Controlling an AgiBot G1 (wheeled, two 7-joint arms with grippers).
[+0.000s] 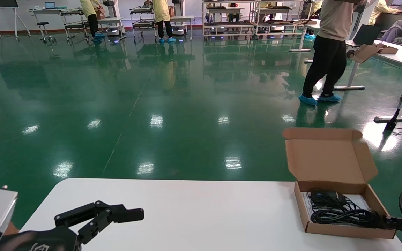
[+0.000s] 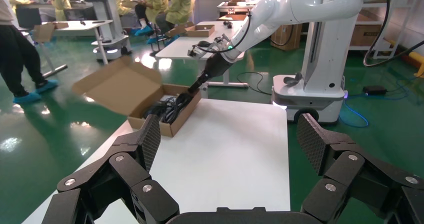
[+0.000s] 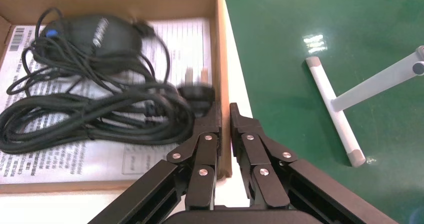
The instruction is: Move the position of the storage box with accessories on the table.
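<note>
With the right gripper (image 3: 224, 115) apparently clamped on the storage box (image 1: 340, 230) thin side wall, tearing or slip is risked; left gripper (image 2: 230, 139) is parked open.

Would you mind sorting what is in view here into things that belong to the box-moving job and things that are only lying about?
Belongs to the job:
- storage box, lid open
- accessories inside it
- table under it
- right gripper, shut on the box's side wall

Not part of it:
- left gripper, open, idle above the table
- second cardboard box on a far desk
- white desk foot on the floor
</note>
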